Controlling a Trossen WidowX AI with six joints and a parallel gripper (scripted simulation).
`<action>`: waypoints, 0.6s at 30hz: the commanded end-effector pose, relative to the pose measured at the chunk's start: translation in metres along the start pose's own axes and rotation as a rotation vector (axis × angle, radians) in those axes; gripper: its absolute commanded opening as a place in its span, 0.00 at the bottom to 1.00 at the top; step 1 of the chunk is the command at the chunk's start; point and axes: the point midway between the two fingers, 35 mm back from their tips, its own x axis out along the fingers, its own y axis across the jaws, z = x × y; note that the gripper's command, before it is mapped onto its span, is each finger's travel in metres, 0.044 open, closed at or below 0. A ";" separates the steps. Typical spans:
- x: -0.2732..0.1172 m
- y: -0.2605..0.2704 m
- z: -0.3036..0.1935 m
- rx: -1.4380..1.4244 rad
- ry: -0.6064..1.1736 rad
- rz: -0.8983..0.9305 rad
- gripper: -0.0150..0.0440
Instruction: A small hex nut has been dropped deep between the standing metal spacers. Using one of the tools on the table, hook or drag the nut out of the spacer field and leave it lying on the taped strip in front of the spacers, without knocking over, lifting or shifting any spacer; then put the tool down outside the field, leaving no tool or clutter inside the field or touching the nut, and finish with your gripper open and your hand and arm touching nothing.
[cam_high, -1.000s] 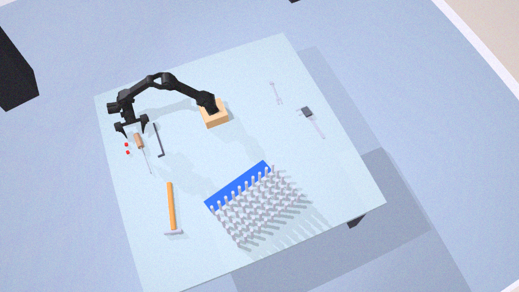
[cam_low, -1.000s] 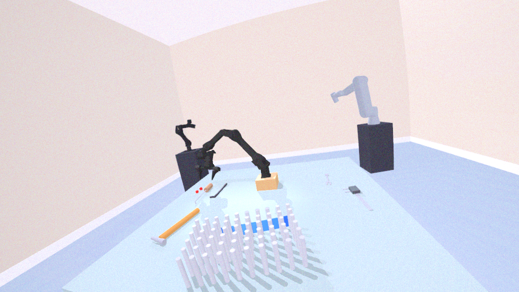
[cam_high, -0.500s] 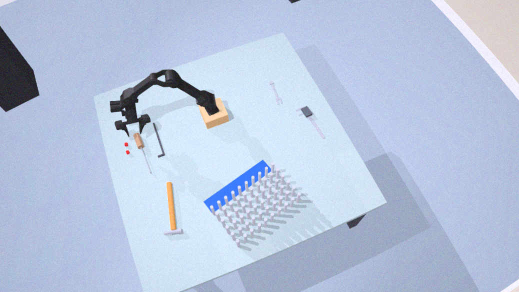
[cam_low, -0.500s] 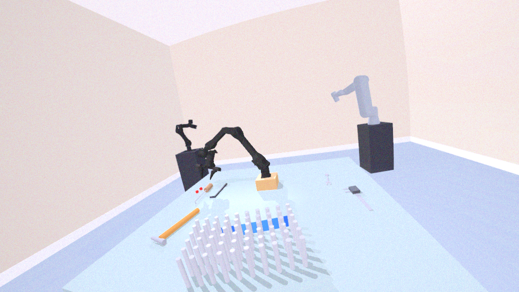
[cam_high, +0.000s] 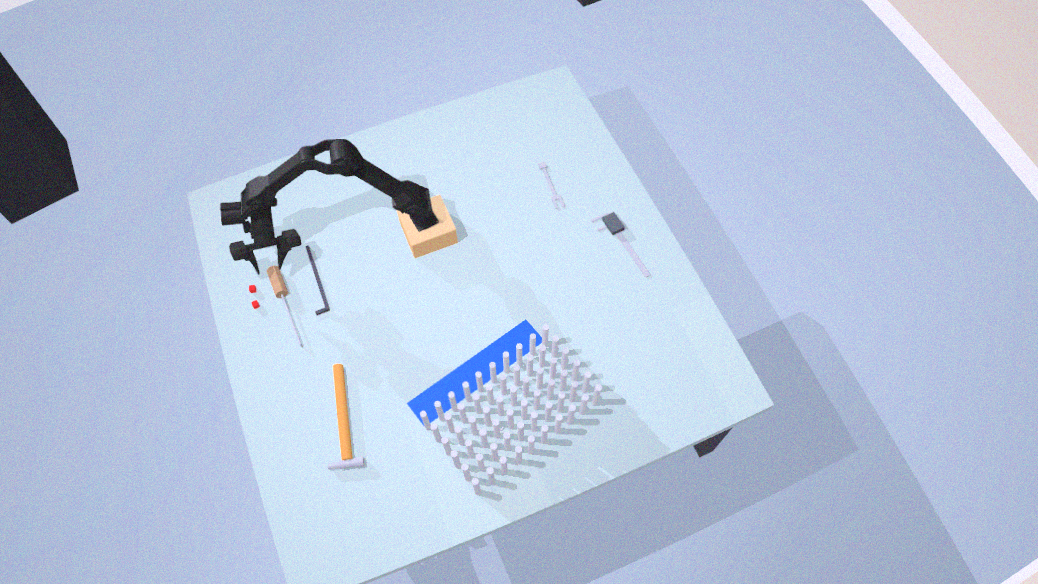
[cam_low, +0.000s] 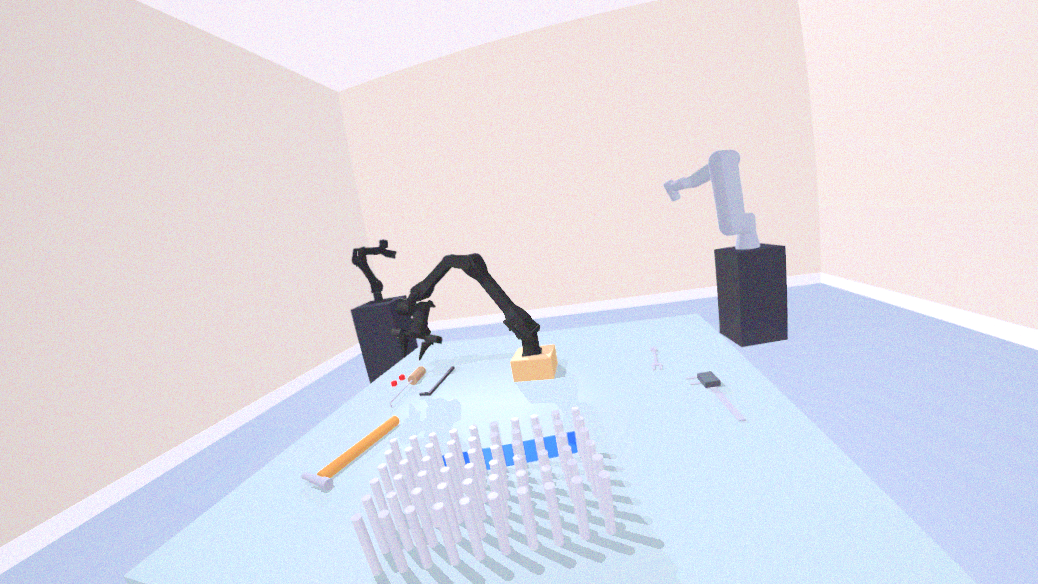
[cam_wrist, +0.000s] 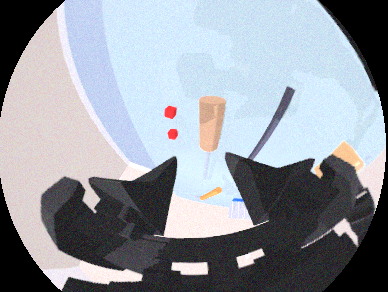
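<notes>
My gripper (cam_high: 268, 269) (cam_low: 412, 356) (cam_wrist: 201, 157) is open and empty, fingers pointing down, above the back end of the screwdriver's wooden handle (cam_high: 277, 281) (cam_low: 416, 375) (cam_wrist: 211, 125). The screwdriver lies on the table. A dark hooked rod (cam_high: 317, 279) (cam_low: 439, 380) (cam_wrist: 272, 123) lies beside it, its short bent end toward the spacer side. The metal spacers (cam_high: 476, 488) (cam_low: 499, 519) stand upright in rows behind the blue taped strip (cam_high: 471, 365) (cam_wrist: 237, 200). I cannot make out the nut for certain among the spacers.
Two red cubes (cam_high: 252, 289) (cam_high: 255, 304) (cam_wrist: 170, 112) (cam_wrist: 172, 134) lie close beside the screwdriver handle. A hammer (cam_high: 342, 410) (cam_low: 360, 446) lies left of the spacers. A wrench (cam_high: 551, 185) and a caliper (cam_high: 614, 222) (cam_low: 708, 379) lie across the table, beyond my wooden base (cam_high: 435, 243) (cam_low: 534, 366).
</notes>
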 end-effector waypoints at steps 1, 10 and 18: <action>0.008 -0.004 0.004 0.006 -0.003 -0.008 0.73; 0.021 -0.007 0.010 0.006 -0.004 -0.008 0.73; 0.032 -0.011 0.015 0.006 -0.004 -0.008 0.73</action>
